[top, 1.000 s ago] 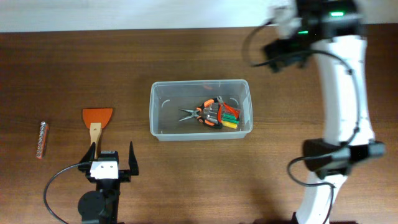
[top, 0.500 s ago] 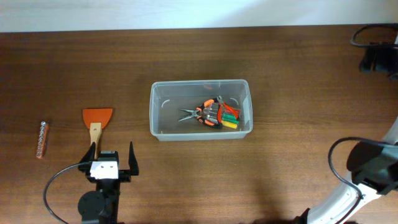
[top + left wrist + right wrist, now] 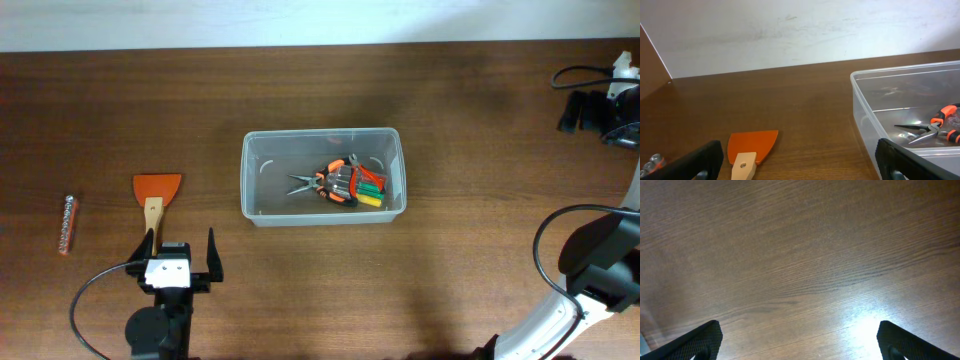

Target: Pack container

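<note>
Where the table [image 3: 150, 110] ends behind the container [image 3: 272, 176], white wall [image 3: 790, 30] rises.

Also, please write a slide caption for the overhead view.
Pliers lie in the container; the orange scraper and small bit case lie outside it on the table, by the open left gripper.

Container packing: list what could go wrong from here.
1. The scraper lies flat, its handle end well below the open left pincer. Closing there would shut on air rather than grip it.
2. The pliers crowd the right end of the container. A scraper dropped there may end up propped on them.
3. The strip of bits lies farthest left, possibly an awkward reach.
</note>
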